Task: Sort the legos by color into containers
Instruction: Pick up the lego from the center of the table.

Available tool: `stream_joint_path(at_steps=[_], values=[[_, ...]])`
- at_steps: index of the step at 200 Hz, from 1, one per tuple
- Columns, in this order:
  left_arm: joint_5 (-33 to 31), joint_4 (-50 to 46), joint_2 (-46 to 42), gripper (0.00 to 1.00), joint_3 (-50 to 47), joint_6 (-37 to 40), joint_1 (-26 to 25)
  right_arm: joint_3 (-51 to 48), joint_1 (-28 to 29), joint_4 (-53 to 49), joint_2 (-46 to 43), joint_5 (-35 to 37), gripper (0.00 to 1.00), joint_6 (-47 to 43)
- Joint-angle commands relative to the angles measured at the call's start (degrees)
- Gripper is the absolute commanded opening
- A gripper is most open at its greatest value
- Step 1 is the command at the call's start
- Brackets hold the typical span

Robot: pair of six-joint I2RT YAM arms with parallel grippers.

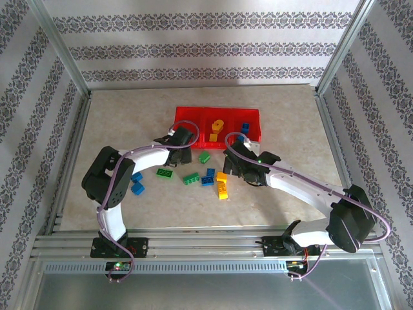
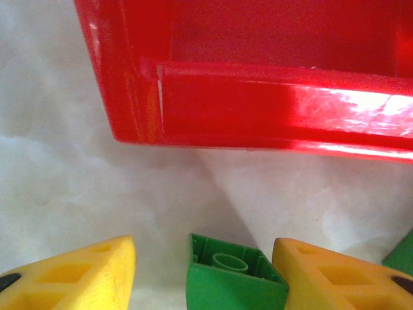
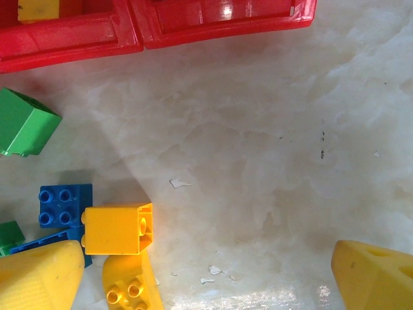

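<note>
We log left claw (image 2: 203, 258) half-open astride a green brick (image 2: 232, 284) near the red tray (image 2: 258, 103); right claw (image 3: 208, 258) wide, empty.

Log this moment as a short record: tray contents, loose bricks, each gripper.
tray: red tray, three compartments, far middle of the table
left compartment: no brick seen
middle compartment: yellow bricks
right compartment: blue bricks
loose bricks: green, blue and yellow, on the table in front of the tray
left gripper: open, astride a green brick near the tray's wall, gap on one side
right gripper: open over bare table, a yellow brick beside one finger
</note>
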Motion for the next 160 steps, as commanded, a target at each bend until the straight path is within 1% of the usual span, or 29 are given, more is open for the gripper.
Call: stream_joint_path(at_steps=[1, 42, 70, 90, 103, 123, 141, 160], values=[[-0.49, 0.66, 1.1, 0.57, -0.22, -0.97, 0.62, 0.48, -0.51, 0.09, 0.57, -0.04, 0.98, 1.0], [0.36, 1.3, 1.46, 0.53, -1.03, -0.8, 0.61, 0.72, -0.57, 0.16, 0.69, -0.02, 0.98, 0.98], [0.1, 1.34, 2.0, 0.46, -1.09, -0.71, 0.62, 0.97, -0.62, 0.07, 0.87, 0.03, 0.98, 0.88], [0.01, 1.39, 2.4, 0.44, -0.8, -0.54, 0.62, 1.08, -0.56, 0.07, 0.88, -0.08, 0.98, 0.83], [0.01, 1.48, 2.6, 0.4, -0.69, -0.36, 0.62, 1.08, -0.59, 0.07, 0.87, -0.05, 0.98, 0.88], [-0.01, 1.55, 2.47, 0.38, -0.51, -0.19, 0.61, 1.28, -0.64, 0.07, 0.84, -0.06, 0.98, 0.84], [0.02, 1.48, 2.02, 0.34, -0.34, -0.01, 0.59, 1.45, -0.62, -0.02, 0.94, -0.07, 0.98, 0.74], [-0.1, 1.49, 1.2, 0.33, -0.48, 0.08, 0.61, 1.59, -0.66, -0.02, 0.92, -0.09, 0.98, 0.78]])
